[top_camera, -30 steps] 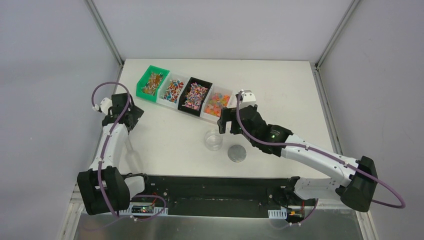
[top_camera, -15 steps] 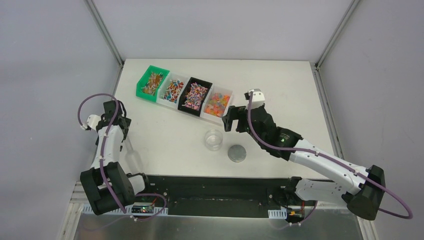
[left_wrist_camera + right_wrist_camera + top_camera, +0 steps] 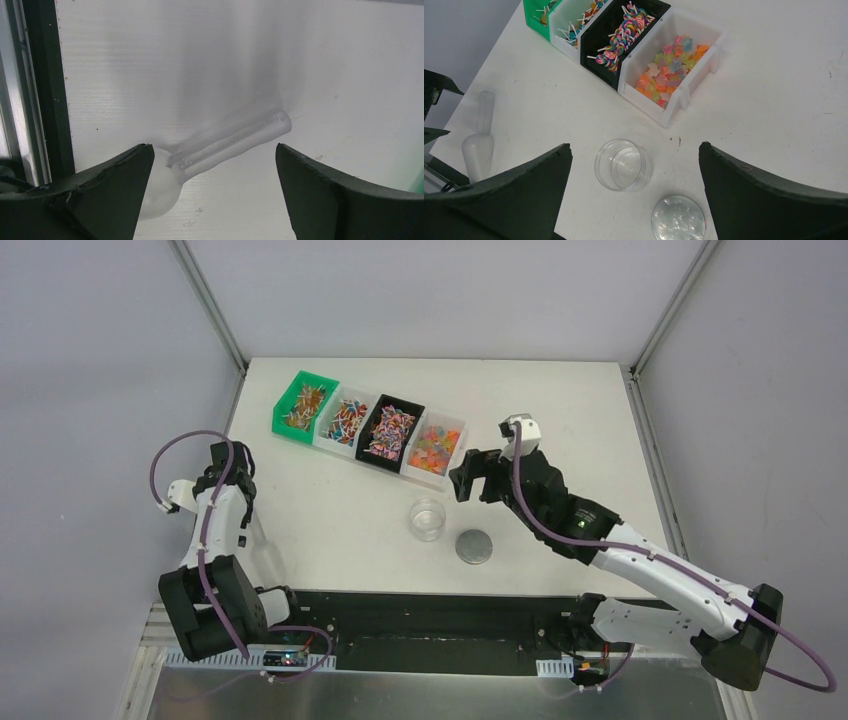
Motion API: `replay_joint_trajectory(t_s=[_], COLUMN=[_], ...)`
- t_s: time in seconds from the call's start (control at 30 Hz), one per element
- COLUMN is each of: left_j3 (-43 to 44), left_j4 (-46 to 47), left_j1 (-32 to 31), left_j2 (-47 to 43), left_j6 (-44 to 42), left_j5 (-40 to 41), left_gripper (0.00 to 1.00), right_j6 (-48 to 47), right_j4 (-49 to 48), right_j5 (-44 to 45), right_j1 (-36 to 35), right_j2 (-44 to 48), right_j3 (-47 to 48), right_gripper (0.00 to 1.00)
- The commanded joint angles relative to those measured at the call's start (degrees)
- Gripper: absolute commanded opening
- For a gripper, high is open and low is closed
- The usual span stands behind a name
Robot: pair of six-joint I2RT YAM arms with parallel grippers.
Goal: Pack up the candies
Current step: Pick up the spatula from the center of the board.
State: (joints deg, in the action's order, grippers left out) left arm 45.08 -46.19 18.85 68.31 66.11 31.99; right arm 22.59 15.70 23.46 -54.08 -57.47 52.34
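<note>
table (image 3: 560, 420): white surface carrying everything below
left gripper (image 3: 212, 148): at the table's left edge, fingers spread wide apart and grasping nothing; in its wrist view the scoop shows in the gap between them
scoop (image 3: 240, 136): clear plastic, lying flat on the table at the near left, well apart from the bins; its rounded bowl is partly hidden behind the left finger in the wrist view, and whether they touch cannot be told
green bin (image 3: 286, 403): left end of a slanted row of four bins at the far side of the table
white bin (image 3: 566, 50): second in the row, touching the green bin
black bin (image 3: 599, 72): third in the row, between the two white ones
end bin (image 3: 644, 103): white, at the right end of the row, touching the black bin
candies (image 3: 663, 75): all inside the four bins; orange, pink and yellow star-like pieces in the end bin, multicoloured pieces on white sticks in the other three
round container (image 3: 622, 165): clear, upright, open on top, on the table nearer than the end bin
lid (image 3: 678, 219): grey disc lying flat, just beside the round container on its near right, apart from it
right gripper (image 3: 635, 146): above the table by the right end of the row, fingers released and wide apart, holding nothing; the round container shows between them in the wrist view
</note>
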Motion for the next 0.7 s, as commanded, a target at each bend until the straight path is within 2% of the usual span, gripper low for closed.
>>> replay_joint_trajectory(t_s=[0.0,0.23,0.37,0.5,0.67], left_j3=[2.2,1.8,4.4,4.6,3.2], left_j4=[-0.7,0.5,2.7,6.9,12.7], left_j1=[0.7,1.1,1.1,1.0,1.0], left_j2=[2.6,8.0,9.7,9.5,10.7], left_j6=[4.7,3.1,-2.0,-7.7,-13.2], left_j5=[3.1,1.2,2.0,-0.4,-6.3], left_gripper=[0.97,0.93,0.97,0.97,0.89], right_j6=[-1.8,0.0,0.3,0.2,0.5], right_j4=[0.1,2.8,3.9,5.1,5.4], right_j5=[0.2,2.7,3.3,3.4,3.2], right_j1=[0.3,0.4,0.4,0.3,0.3], right_j2=[0.4,-1.4,-2.5,-4.0,-4.9], right_j3=[4.5,7.0,9.0,10.8,12.1], right_gripper=[1.00,1.00,1.00,1.00,1.00])
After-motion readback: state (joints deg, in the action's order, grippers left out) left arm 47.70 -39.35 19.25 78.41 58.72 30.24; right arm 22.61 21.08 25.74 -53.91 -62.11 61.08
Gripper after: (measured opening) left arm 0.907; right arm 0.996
